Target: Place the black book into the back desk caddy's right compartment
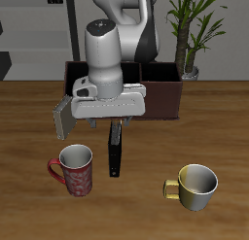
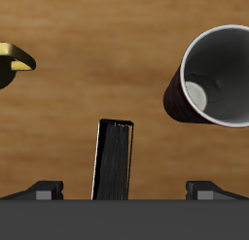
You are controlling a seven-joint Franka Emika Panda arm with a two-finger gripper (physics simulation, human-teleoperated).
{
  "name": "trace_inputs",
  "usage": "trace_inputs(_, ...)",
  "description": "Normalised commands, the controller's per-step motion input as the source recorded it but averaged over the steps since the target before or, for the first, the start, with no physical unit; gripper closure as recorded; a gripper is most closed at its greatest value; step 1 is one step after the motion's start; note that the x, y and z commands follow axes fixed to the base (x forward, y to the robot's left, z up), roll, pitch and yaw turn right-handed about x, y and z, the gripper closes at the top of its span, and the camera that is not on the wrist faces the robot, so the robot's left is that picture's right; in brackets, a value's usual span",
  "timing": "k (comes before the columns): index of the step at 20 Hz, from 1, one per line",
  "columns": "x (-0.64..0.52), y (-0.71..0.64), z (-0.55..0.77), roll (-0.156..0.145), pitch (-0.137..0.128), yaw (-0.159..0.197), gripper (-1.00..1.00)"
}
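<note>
Wrist view showed the black book (image 2: 116, 159) standing on edge below the two fingertips of the gripper (image 2: 126, 190), its thin spine facing the camera and its length running away toward the wooden table (image 2: 97, 79) below. The fingers were spread wide, each tip well apart from the book, so I could not say from that picture what bore the book; it seemed to sit below where the tips reach. From the exterior view the book (image 1: 115, 150) stood on the table beneath the gripper (image 1: 110, 116), long axis upright. I judged the book was not yet grasped. The back desk caddy (image 1: 160, 88) stood farther back behind the arm, largely masked by it, but its right compartment could be made out to the right of the gripper. The relation that mattered, to my mind, was this: the book was already upright and in line with the jaws, and the caddy lay behind it, so the coming move would call for lowering the open jaws around the book and grasping it. A red mug (image 1: 75, 170) stood just beside the book, and a yellow mug (image 1: 195, 186) lay well apart nearer the front edge. No writing or brand could be read on anything.
</note>
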Motion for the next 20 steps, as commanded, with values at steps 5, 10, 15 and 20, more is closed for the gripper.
trace_inputs(5,0.04,0.19,0.02,0.020,0.003,0.000,-1.00)
trace_inputs(10,0.07,0.04,-0.08,0.000,0.029,0.006,-1.00)
trace_inputs(15,0.02,-0.12,-0.13,-0.018,0.022,-0.001,-1.00)
trace_inputs(20,0.00,-0.02,-0.06,-0.007,0.009,0.001,-1.00)
